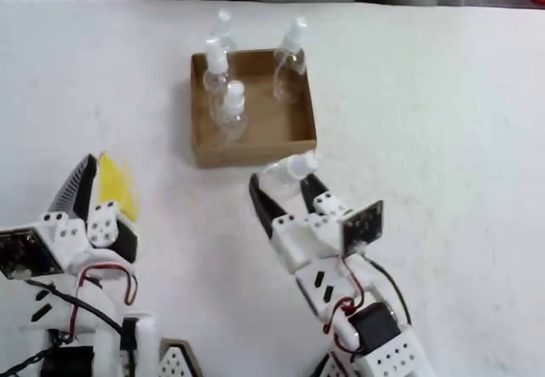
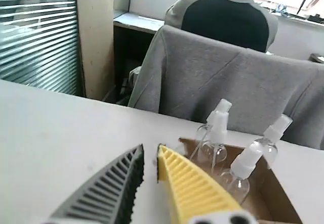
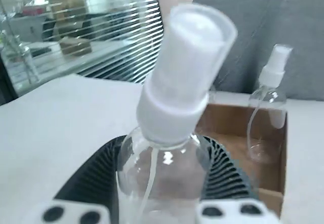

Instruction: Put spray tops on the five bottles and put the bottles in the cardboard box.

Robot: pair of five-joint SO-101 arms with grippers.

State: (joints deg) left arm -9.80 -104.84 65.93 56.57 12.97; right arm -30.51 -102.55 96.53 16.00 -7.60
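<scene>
The open cardboard box (image 1: 298, 126) sits mid-table with three clear bottles upright in it, each with a white spray top: (image 1: 218, 69), (image 1: 231, 111), (image 1: 289, 69). Another topped bottle (image 1: 223, 32) stands at the box's far edge, seemingly just behind it. My right gripper (image 1: 285, 191) is shut on a further clear bottle (image 1: 289, 171) just in front of the box's near wall; its white spray top (image 3: 185, 72) tilts toward the box (image 3: 238, 133). My left gripper (image 1: 95, 191), with one black and one yellow finger, is shut on nothing at the near left. It points toward the table's far edge, left of the box.
White tabletop stretches wide on both sides of the box. Beyond the table's far edge a chair draped in grey cloth (image 2: 243, 87) stands behind the box, with a seated person past it. Window blinds (image 2: 35, 32) lie to the far left.
</scene>
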